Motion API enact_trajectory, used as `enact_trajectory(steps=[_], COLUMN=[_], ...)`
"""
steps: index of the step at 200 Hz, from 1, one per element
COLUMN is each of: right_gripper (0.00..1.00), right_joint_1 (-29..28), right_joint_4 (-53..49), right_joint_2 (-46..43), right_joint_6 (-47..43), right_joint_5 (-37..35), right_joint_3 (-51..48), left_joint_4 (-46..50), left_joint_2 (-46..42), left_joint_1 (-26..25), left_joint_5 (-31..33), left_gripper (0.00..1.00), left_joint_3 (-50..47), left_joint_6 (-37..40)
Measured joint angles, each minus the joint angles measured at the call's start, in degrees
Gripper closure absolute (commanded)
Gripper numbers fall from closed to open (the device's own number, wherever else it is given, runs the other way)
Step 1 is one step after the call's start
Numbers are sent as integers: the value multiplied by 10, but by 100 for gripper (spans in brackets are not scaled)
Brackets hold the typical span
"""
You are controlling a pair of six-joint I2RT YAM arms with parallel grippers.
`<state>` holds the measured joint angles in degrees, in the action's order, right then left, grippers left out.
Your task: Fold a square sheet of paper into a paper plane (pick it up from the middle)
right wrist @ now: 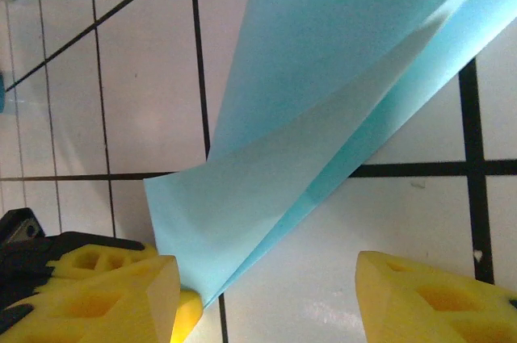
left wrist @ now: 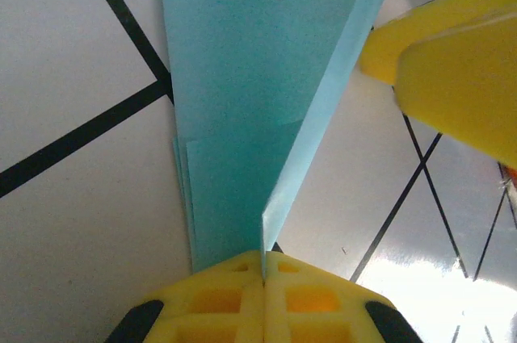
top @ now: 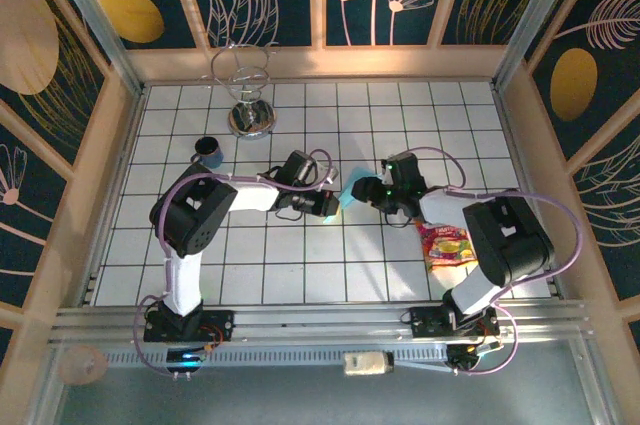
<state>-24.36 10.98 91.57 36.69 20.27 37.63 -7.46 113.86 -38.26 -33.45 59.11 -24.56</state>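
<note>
Left gripper [left wrist: 264,266] right at the bottom edge, yellow pads pressed tight together, and they've got the blue paper [left wrist: 242,101] pinched at its narrow end. The paper fans upward, widening, one flap standing up along a sharp crease, layered edges peeking out on the left. Upper right, another yellow finger [left wrist: 460,69] sits just beside the paper's edge. White tiled table [left wrist: 73,222] underneath, glare lower right.

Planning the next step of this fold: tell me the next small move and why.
Probably close the right gripper on the blue paper. Its jaws stand open with the paper's corner between them, while the left gripper is shut on the narrow end. The flaps gape apart, so a second grip should help press the crease.
</note>
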Motion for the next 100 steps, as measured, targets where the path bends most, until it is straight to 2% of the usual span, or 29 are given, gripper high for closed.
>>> enact_trajectory(steps=[100], right_gripper=[46], right_joint_1=[-2], right_joint_4=[-61], right_joint_2=[44], right_joint_6=[-6], right_joint_5=[-3], right_joint_3=[55], left_joint_4=[-4], left_joint_2=[5], left_joint_1=[6], left_joint_5=[-21], left_gripper=[91], left_joint_3=[2], left_joint_6=[-32])
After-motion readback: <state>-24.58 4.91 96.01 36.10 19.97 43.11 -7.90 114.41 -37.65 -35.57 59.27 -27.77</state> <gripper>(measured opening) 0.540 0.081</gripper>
